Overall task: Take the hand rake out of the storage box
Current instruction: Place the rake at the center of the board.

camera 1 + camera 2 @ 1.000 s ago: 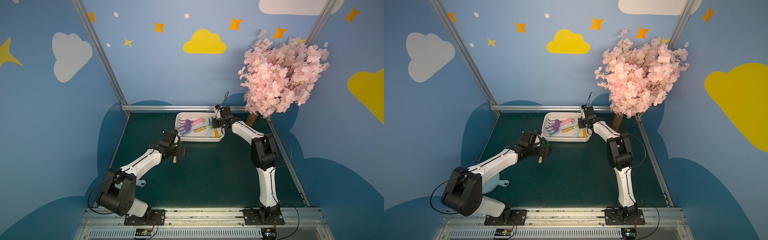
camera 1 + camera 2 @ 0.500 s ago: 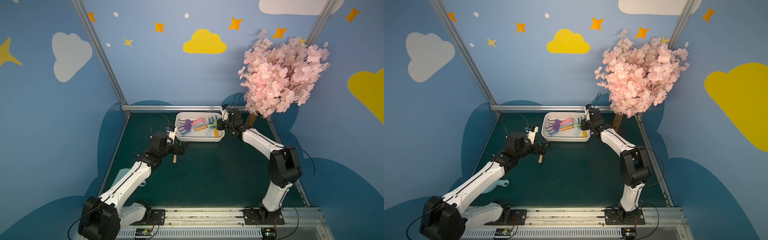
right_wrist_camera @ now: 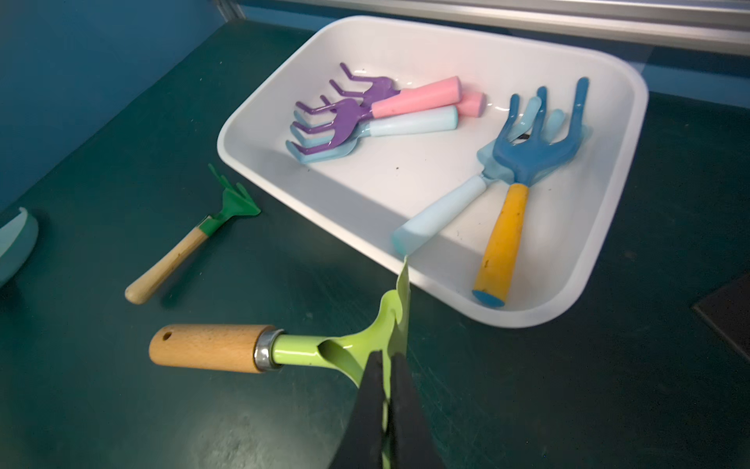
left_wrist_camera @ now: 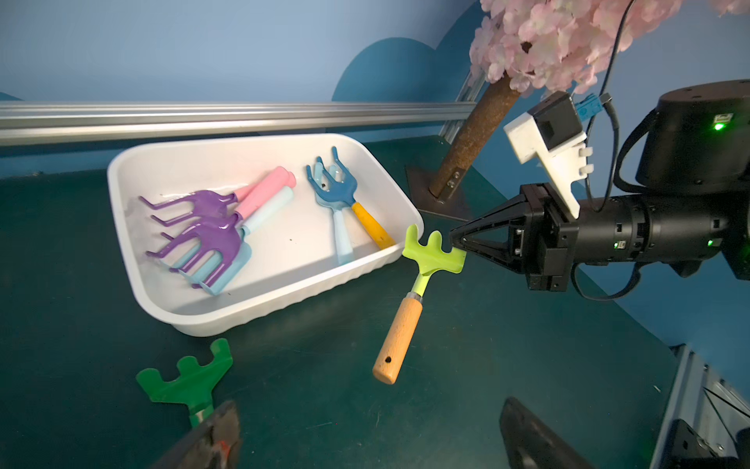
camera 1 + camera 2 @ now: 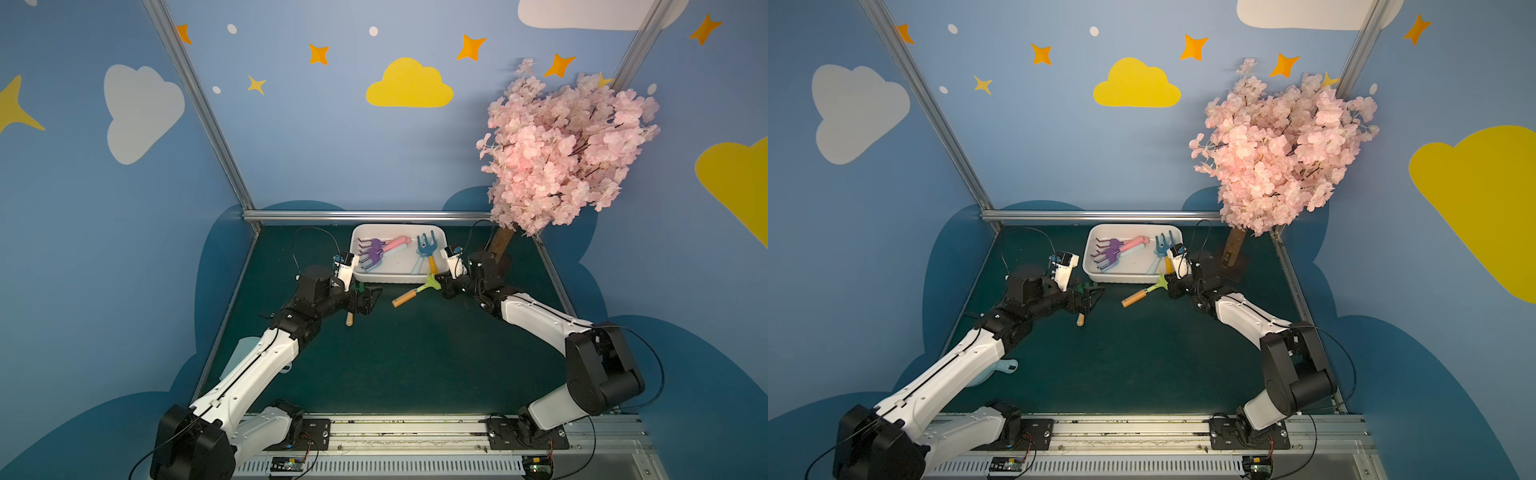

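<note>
The white storage box sits at the back of the green mat and holds several rakes: purple heads on pink handles, pale blue ones, and a blue one with a yellow handle. My right gripper is shut on the head of a lime-green hand rake. It is outside the box by the front right corner, wooden handle pointing away from the gripper. My left gripper stands open and empty beside a dark green rake lying on the mat.
A pink blossom tree leans on a brown trunk with a flat base plate right of the box. An aluminium rail runs behind the box. A pale teal object lies by the left wall.
My right gripper has drawn back out of the box with the lime-green rake, which now hangs in front of the box's right corner. The left arm has kept its gripper open and in about the same place.
</note>
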